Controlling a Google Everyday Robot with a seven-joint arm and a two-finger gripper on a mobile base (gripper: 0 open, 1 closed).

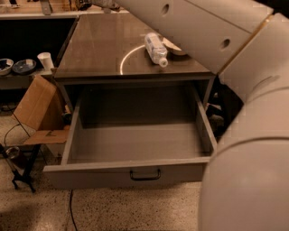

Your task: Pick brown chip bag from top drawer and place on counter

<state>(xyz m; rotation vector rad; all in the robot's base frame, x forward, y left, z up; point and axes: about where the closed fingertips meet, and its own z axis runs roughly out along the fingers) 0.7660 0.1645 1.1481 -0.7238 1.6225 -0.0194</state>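
The top drawer [135, 144] is pulled fully open, and its grey floor shows nothing lying in it. Its dark curved handle [145, 174] faces me. The brown chip bag is not in view. The counter [99, 45] above the drawer carries a pale circular arc. My gripper [95, 4] is at the very top edge of the view, over the counter's far edge and mostly cut off. My pale arm [235, 90] sweeps down the right side and hides the drawer's right front corner.
A clear plastic bottle [156, 48] lies on the counter beside a bowl [175, 46] half hidden by the arm. A cardboard box [38, 108] leans left of the cabinet. A white cup [45, 60] and bowls [16, 66] sit on a low shelf at the left.
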